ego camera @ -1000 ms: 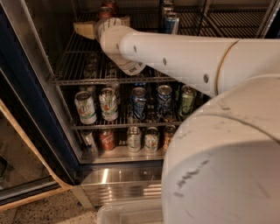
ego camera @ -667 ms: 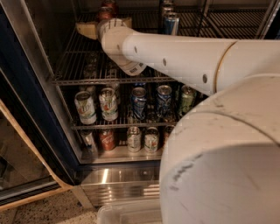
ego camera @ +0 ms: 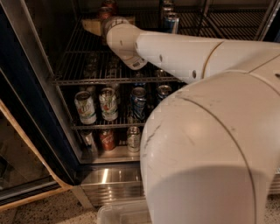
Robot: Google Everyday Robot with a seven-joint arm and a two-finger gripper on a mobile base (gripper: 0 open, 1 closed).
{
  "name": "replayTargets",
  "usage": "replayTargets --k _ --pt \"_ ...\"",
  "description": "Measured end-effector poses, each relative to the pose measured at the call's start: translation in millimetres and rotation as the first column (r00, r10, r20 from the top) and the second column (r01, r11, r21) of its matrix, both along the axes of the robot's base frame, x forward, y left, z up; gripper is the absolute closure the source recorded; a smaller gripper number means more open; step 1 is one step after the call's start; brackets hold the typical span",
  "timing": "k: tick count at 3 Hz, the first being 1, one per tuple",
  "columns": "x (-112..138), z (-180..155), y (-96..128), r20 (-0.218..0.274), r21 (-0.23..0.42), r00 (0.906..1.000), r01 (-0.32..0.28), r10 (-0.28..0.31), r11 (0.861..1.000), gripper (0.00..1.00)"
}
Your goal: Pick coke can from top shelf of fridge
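The coke can (ego camera: 104, 12), red with a silver rim, stands at the back left of the top shelf (ego camera: 83, 65), a grey wire rack in the fridge (ego camera: 30, 118). My white arm reaches in over the shelf from the right. The gripper (ego camera: 99, 24) is at the arm's far end, right beside and just below the can in the view. The wrist hides most of the gripper. Whether it touches the can I cannot tell.
A slim blue-and-silver can (ego camera: 171, 22) stands further right on the top shelf. Green-and-white cans (ego camera: 85, 107) and other cans fill the lower racks. The ribbed steel base panel (ego camera: 109, 179) is below. The arm's big near link (ego camera: 210, 153) blocks the right half.
The arm's near link has swung left and covers more of the lower racks. The gripper end stays at the red can on the top shelf.
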State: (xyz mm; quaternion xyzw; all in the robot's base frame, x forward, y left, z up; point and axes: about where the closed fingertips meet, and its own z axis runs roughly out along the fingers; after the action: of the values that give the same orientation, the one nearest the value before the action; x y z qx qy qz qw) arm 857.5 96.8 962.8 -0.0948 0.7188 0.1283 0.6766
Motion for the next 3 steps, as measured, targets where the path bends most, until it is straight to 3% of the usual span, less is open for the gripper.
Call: replayTargets --k 1,3 --pt "4.6 0.7 2.2 0.002 0.015 0.9998 -0.02 0.019 1.0 0.19" --pt "4.7 0.8 2.2 0.002 0.015 0.9998 -0.02 0.02 1.0 0.65"
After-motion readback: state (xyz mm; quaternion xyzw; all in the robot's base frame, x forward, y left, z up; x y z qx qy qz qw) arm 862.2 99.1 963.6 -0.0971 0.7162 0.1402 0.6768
